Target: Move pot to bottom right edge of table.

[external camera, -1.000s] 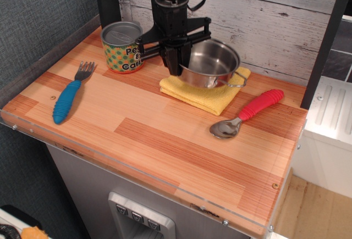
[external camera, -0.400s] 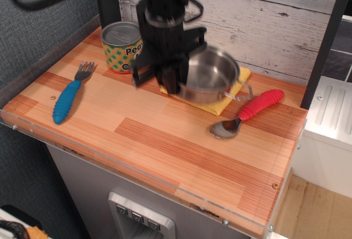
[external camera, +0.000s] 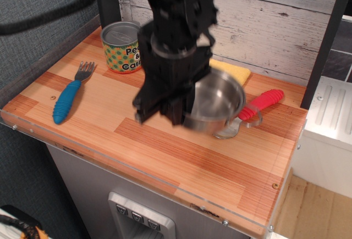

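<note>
The steel pot [external camera: 216, 105], clamped at its left rim by the blurred black gripper [external camera: 175, 112], hangs over the table [external camera: 165, 151] middle, partly covering the bowl end of the red-handled spoon [external camera: 257, 107], yellow cloth [external camera: 234, 72] behind, can [external camera: 122, 47] and blue fork [external camera: 69, 95] leftward.

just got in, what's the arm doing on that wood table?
The gripper is clamped on the left rim of the pot, carrying it toward the near right part of the table. The pot has come off the yellow cloth, which lies at the back by the wall, and now overlaps the bowl end of the red-handled spoon. The arm is motion-blurred. The can and the blue-handled fork sit untouched on the left.
</note>
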Available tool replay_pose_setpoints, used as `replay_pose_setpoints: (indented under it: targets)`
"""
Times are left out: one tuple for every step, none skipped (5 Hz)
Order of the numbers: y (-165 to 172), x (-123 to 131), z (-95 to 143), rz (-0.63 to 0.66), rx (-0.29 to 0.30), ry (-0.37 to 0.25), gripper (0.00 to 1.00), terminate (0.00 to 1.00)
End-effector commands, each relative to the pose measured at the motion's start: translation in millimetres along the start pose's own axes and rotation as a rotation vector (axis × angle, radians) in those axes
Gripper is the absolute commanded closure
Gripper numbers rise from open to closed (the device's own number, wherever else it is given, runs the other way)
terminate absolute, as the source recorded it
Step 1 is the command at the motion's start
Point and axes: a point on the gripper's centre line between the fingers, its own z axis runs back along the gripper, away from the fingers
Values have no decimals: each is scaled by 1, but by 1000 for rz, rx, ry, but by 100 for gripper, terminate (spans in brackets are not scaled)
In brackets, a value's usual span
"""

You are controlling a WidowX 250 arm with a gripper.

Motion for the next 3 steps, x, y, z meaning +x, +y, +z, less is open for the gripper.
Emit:
replay_pose_setpoints:
  targets:
    - [13, -25, 4, 42, -51, 15, 100, 0]
    - [24, -32, -2, 99, -75, 50, 100, 0]
    - [32, -41, -9, 118, -110, 79, 100, 0]
